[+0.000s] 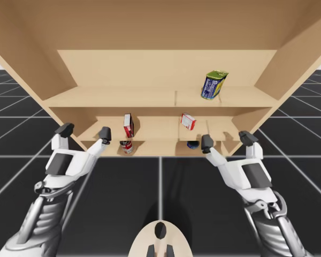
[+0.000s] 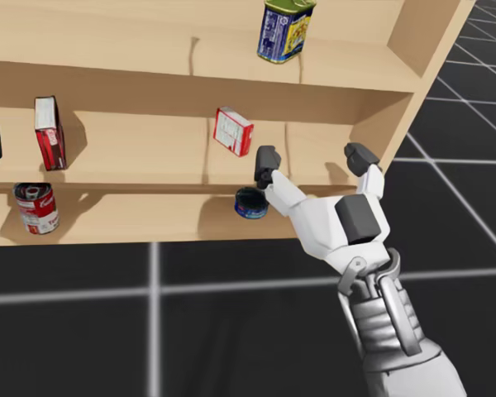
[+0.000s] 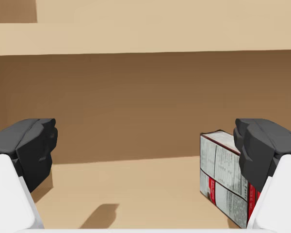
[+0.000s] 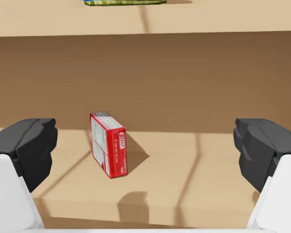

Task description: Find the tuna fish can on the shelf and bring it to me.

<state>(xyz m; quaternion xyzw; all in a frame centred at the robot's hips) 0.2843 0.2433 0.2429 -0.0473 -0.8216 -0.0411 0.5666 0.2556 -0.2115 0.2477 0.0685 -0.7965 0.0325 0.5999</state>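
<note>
With both sets of jaws spread wide, pinching nothing, hover before the wooden shelf [image 1: 150, 99]. Spot the flat blue round tuna can [image 2: 250, 203] on the lowest board, just below the right jaws. Risk closing on the small red-and-white box [image 4: 109, 144] above through aiming too high.

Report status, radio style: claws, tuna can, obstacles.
Left claw open, right claw open, both empty. Low blue can on bottom shelf, below right claw. Small red box one shelf up, not blocking.
</note>
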